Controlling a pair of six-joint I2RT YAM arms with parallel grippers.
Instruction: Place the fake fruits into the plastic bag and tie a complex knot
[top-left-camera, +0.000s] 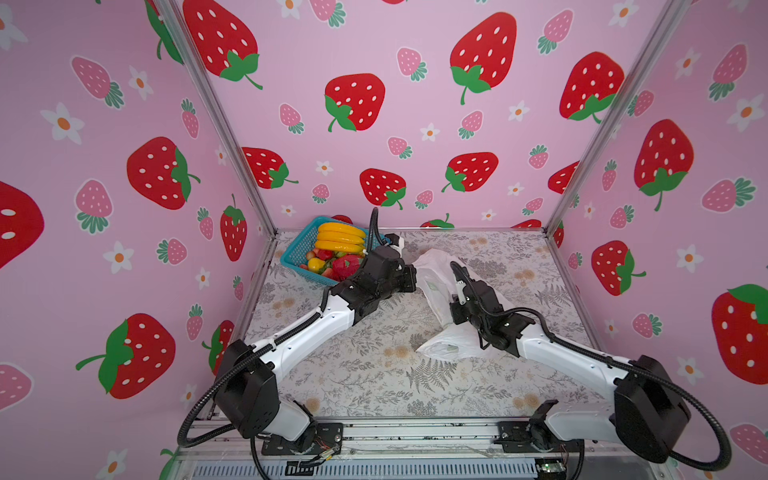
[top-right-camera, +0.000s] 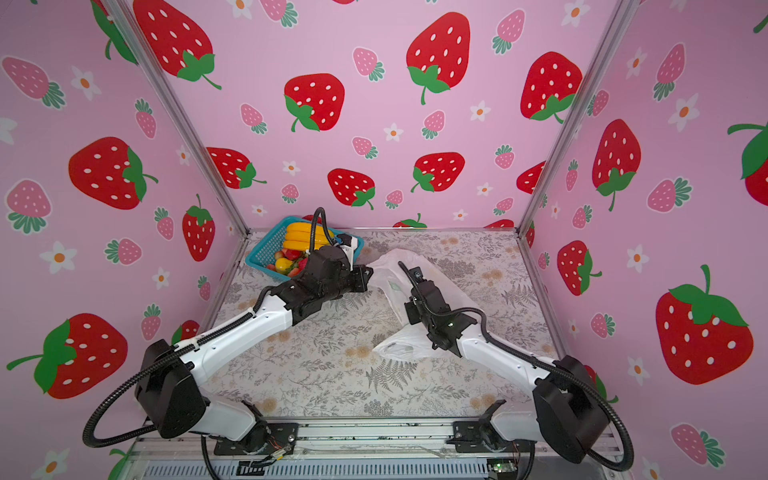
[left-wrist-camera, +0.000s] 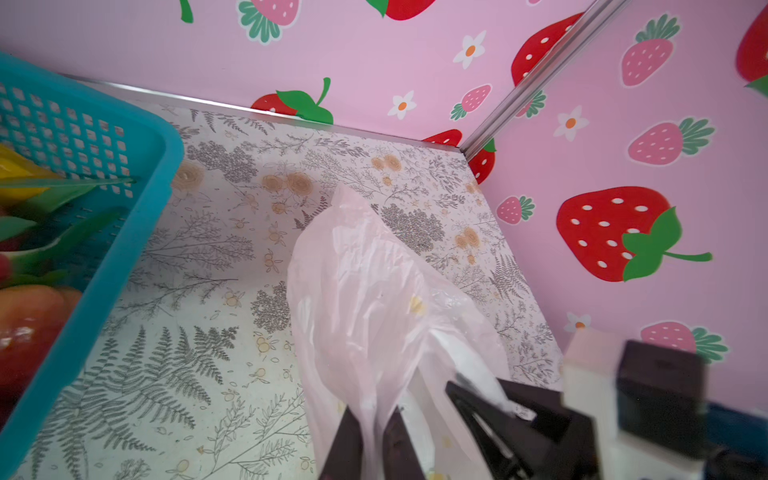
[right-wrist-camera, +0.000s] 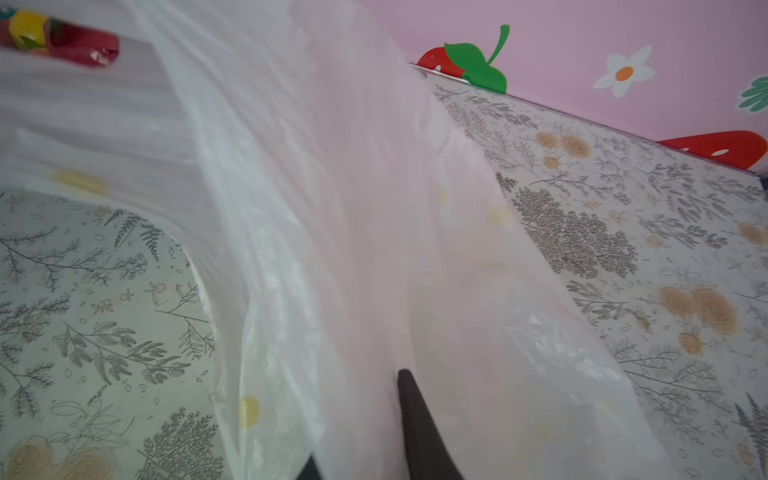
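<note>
Between black tapered fingers (left-wrist-camera: 347, 440), thin crinkly plastic bag (left-wrist-camera: 374, 299) bunches.

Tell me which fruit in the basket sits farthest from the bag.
The small peach-coloured fruit, lying at the teal basket's left side; the yellow bananas and big red fruit lie nearer the plastic bag.

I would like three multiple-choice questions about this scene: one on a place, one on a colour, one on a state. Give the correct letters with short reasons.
1. Where do the fruits lie?
A. in the basket
B. in the bag
C. on the bare table

2. What colour is the basket?
A. red
B. teal
C. white

3. What is the state of the left end effector?
A. wide open, empty
B. shut on the bag
C. shut on a banana

Answers:
1 A: in both top views the fruits fill the basket.
2 B: its mesh wall is teal.
3 B: in the left wrist view the bag film passes between its fingers.
</note>
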